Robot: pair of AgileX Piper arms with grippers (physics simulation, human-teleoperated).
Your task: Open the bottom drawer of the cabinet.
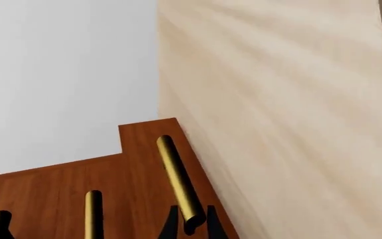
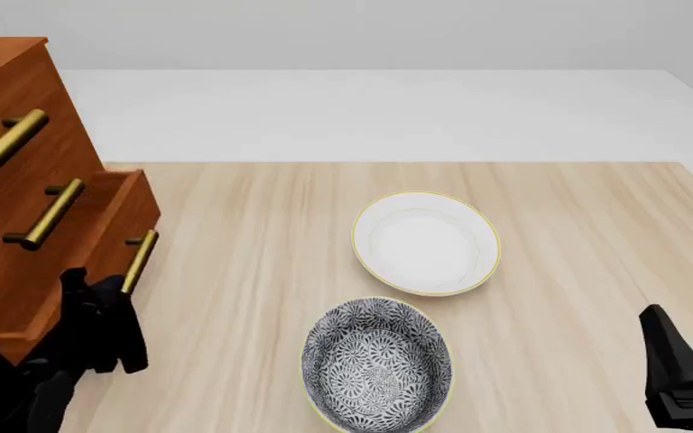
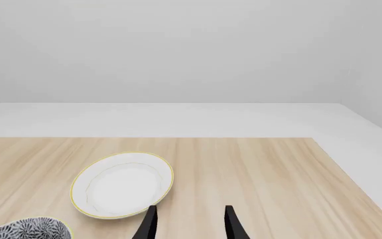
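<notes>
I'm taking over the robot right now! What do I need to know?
Left gripper: its fingers sit on either side of the bottom drawer's brass handle, closed on it as far as I can tell.
Right gripper: open, holding nothing, over bare table.
The bottom drawer sticks out a little from the cabinet; the two above are shut.
Done: handle caught, drawer started.
Left: pull it farther out.

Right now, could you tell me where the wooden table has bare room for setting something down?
The widest bare stretch of the light wooden table lies right of the white yellow-rimmed bowl, up to the right gripper. A bare strip also runs between the bowls and the reddish-brown cabinet. It is crowded near the cabinet's protruding bottom drawer, where the left gripper works.
</notes>
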